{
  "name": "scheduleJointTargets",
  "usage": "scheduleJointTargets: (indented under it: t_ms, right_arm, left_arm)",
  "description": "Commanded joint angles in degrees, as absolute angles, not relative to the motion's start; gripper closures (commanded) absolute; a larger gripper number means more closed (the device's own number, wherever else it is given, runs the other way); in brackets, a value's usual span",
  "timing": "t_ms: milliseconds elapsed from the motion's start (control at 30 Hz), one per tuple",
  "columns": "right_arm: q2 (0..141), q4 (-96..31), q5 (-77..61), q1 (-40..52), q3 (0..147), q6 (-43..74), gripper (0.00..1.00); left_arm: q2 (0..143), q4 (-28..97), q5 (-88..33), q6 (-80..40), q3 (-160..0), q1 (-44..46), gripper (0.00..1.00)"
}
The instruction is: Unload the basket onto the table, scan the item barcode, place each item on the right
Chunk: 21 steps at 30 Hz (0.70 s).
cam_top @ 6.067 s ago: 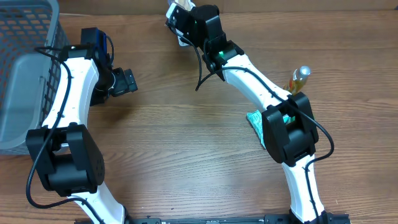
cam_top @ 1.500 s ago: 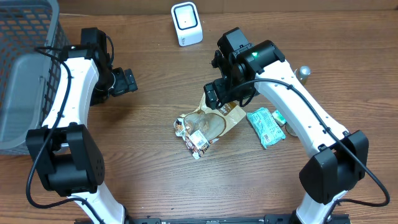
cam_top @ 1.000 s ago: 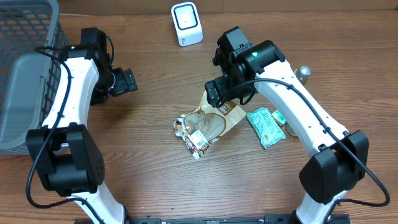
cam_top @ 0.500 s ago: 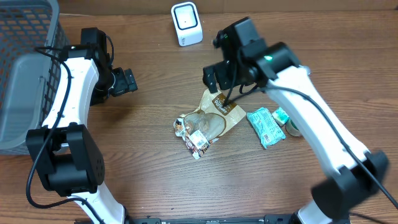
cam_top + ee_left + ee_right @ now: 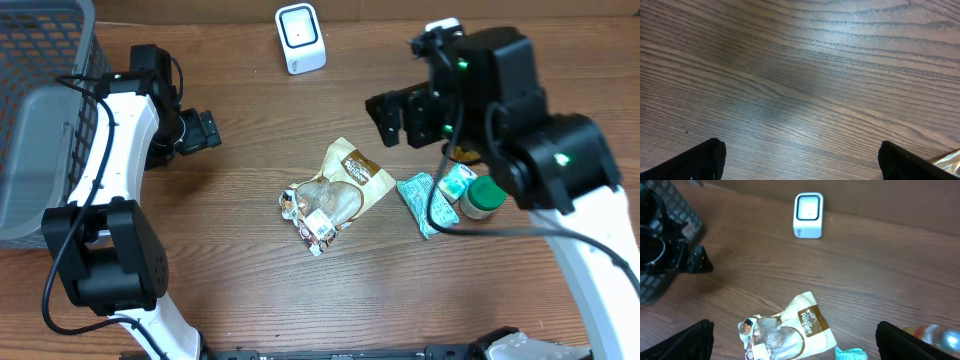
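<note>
A cream and brown snack bag (image 5: 338, 190) lies crumpled on the wooden table, apart from both grippers. It also shows low in the right wrist view, snack bag (image 5: 790, 330). The white barcode scanner (image 5: 301, 38) stands at the table's back edge, scanner (image 5: 808, 215) facing forward. My right gripper (image 5: 400, 112) hangs high above the table, right of the bag, open and empty; its fingertips (image 5: 695, 340) are clear of the bag. My left gripper (image 5: 205, 130) hovers at the left, open over bare wood, with its black fingertips (image 5: 705, 160) far apart.
A teal packet (image 5: 422, 203) and a green-lidded jar (image 5: 482, 197) lie right of the bag. A grey mesh basket (image 5: 40, 70) fills the far left. A bottle (image 5: 937, 336) shows at the lower right of the right wrist view.
My right gripper has lifted off the snack bag and moved up and to the right, leaving the bag on the table. The left arm has stayed still.
</note>
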<state>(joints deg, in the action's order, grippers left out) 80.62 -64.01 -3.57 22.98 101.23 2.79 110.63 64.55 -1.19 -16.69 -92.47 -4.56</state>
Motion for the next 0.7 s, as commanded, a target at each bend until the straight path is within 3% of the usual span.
scheduleJointTargets:
  t_ms: [0, 333, 667]
  right_arm:
    - [76.4, -65.2, -3.0, 21.2, 101.6, 2.6, 0.00]
    - [62.8, -66.4, -3.0, 17.6, 96.4, 2.5, 0.00]
    - [39.2, -53.5, -3.0, 12.6, 71.4, 1.1, 0.00]
  left_arm:
    - [110.0, 64.5, -0.6, -16.7, -93.5, -4.9, 0.00]
    - [110.0, 64.5, -0.6, -16.7, -93.5, -4.9, 0.00]
    - [110.0, 64.5, -0.6, -16.7, -93.5, -4.9, 0.00]
